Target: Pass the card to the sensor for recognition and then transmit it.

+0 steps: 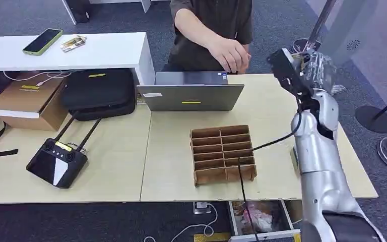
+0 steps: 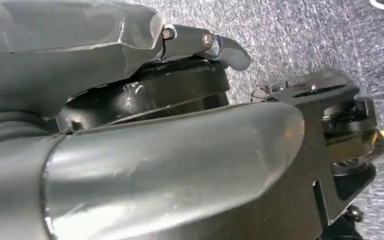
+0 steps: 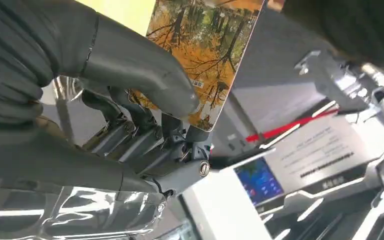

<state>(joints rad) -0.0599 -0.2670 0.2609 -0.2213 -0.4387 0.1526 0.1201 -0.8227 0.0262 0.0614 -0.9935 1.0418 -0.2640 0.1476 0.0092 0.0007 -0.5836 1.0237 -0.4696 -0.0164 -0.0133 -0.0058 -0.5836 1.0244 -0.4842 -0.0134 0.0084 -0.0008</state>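
The right hand [image 3: 145, 115] grips the card [image 3: 205, 55], a card printed with orange autumn trees, pinched between the thick grey thumb on its face and the darker fingers [image 3: 135, 132] behind it. In the head view the right arm is raised over the far right corner of the worktop [image 1: 171, 171], the hand [image 1: 315, 65] lifted near the person's hand [image 1: 229, 53], which hovers just above the grey laptop [image 1: 191, 93]. The person stands behind the worktop. A brown cardboard divider tray [image 1: 223, 154] sits in the middle of the worktop, with a black remote controller [image 1: 58, 161] with two antennas to its left. A black bag [image 1: 98, 91] and a cardboard box [image 1: 27, 101] lie further back on the left. The left hand [image 2: 130, 150] hangs over grey carpet; I cannot tell whether its fingers are apart or together.
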